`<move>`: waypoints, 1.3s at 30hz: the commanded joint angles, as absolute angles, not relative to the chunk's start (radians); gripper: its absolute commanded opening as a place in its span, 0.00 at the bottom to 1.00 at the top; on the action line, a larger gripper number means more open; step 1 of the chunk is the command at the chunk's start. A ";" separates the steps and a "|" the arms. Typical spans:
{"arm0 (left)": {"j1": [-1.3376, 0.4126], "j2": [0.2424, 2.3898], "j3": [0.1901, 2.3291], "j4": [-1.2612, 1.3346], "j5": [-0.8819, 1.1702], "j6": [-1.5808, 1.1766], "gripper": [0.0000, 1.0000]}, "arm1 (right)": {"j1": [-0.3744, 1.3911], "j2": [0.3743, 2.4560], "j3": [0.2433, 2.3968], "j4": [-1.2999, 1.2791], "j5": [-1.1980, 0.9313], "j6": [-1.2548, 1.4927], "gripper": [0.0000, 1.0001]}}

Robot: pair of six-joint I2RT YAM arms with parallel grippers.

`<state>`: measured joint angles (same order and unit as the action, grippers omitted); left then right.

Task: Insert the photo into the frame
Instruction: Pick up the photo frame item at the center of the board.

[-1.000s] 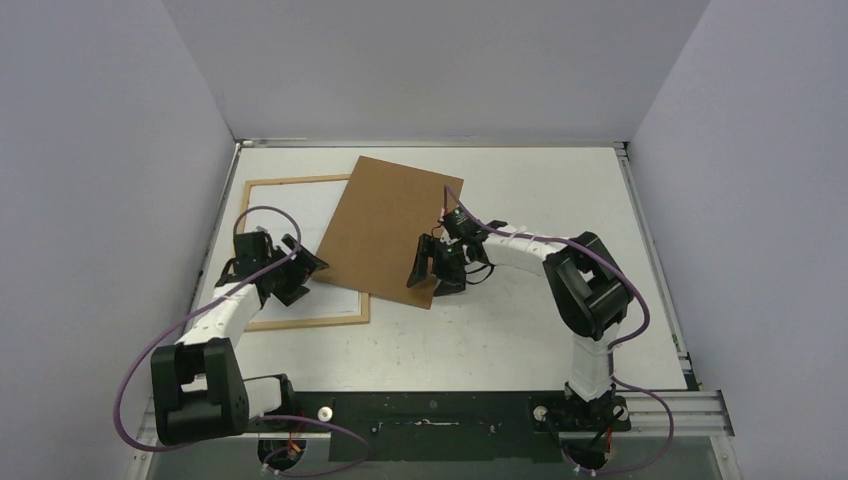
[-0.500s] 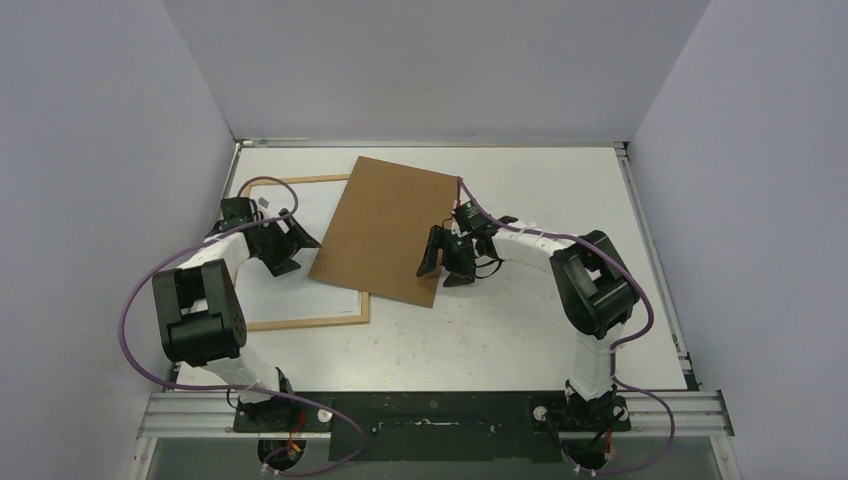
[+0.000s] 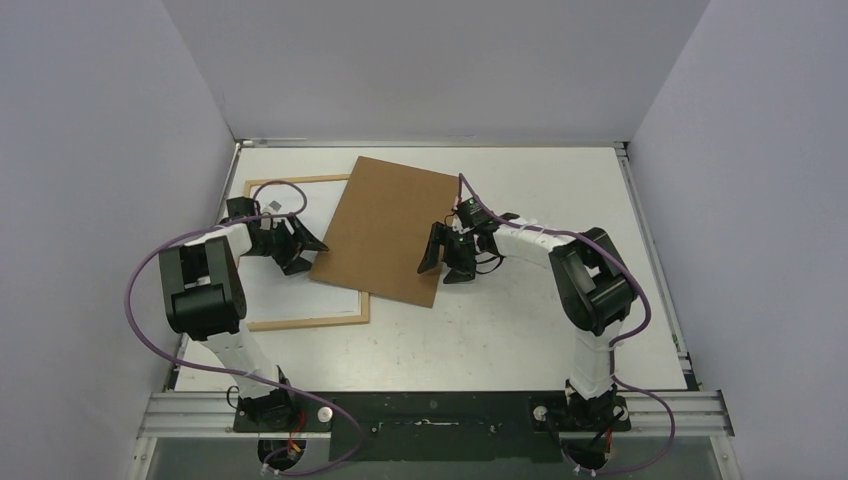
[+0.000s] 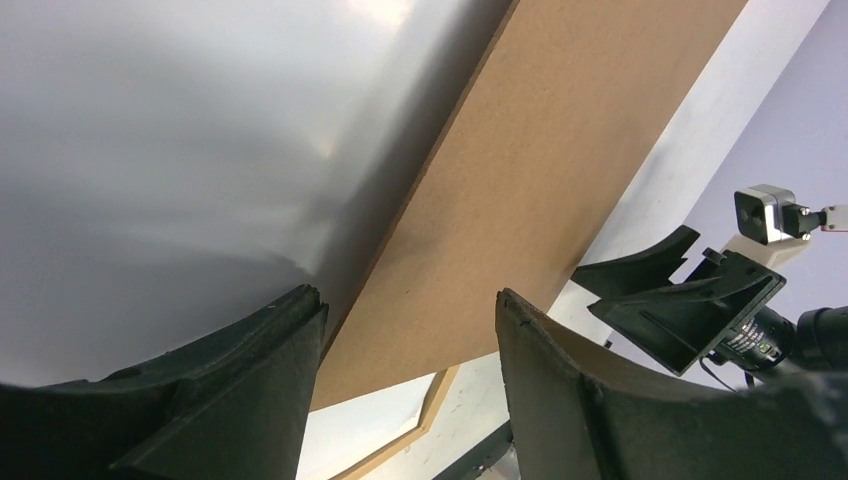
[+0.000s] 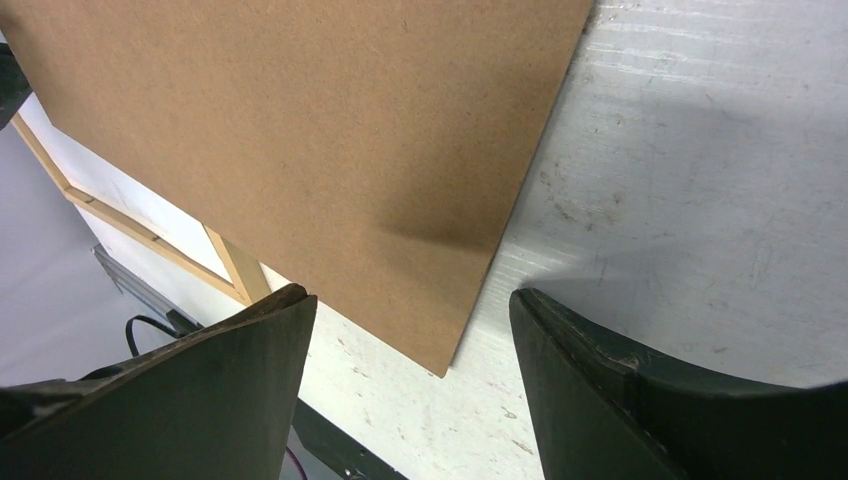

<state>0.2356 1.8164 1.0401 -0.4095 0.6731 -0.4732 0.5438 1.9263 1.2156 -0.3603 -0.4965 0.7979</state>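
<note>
The frame (image 3: 300,323) is a thin light-wood rectangle lying flat at the table's left, with a glossy white sheet (image 3: 300,292) inside it. No cat print shows, so I cannot tell whether this sheet is the photo. A brown backing board (image 3: 385,225) lies tilted over the frame's right side. My left gripper (image 3: 303,248) is open at the board's left edge, which runs between its fingers in the left wrist view (image 4: 405,300). My right gripper (image 3: 446,262) is open at the board's near right corner (image 5: 445,365), holding nothing.
White walls close in the table on the left, back and right. A metal rail (image 3: 430,410) with both arm bases runs along the near edge. Purple cables loop off each arm. The bare tabletop (image 3: 520,330) lies right of and in front of the board.
My left arm has swung back and its gripper has moved up to the board's left edge, its jaws narrowing a little. The right gripper shifted slightly right, then stayed.
</note>
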 commanded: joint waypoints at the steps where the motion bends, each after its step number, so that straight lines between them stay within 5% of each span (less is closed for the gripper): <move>1: 0.238 1.832 1.085 -0.424 0.758 -0.436 0.61 | 0.532 2.018 1.186 -0.398 -0.361 0.743 0.74; 12: 0.236 1.838 1.146 -0.449 1.013 -0.443 0.50 | 0.532 2.020 1.185 -0.381 -0.382 0.755 0.73; 33: 0.109 1.903 1.201 -0.539 1.167 -0.287 0.35 | 0.521 2.034 1.190 -0.279 -0.550 0.694 0.63; 39: 0.088 1.895 1.233 -0.648 1.196 -0.161 0.15 | 0.505 2.033 1.196 -0.327 -0.537 0.649 0.62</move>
<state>0.1169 1.8988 1.1839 -0.5339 1.0702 -0.2649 0.4980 1.9594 1.2186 -0.3351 -0.6239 0.7242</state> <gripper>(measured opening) 0.222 0.621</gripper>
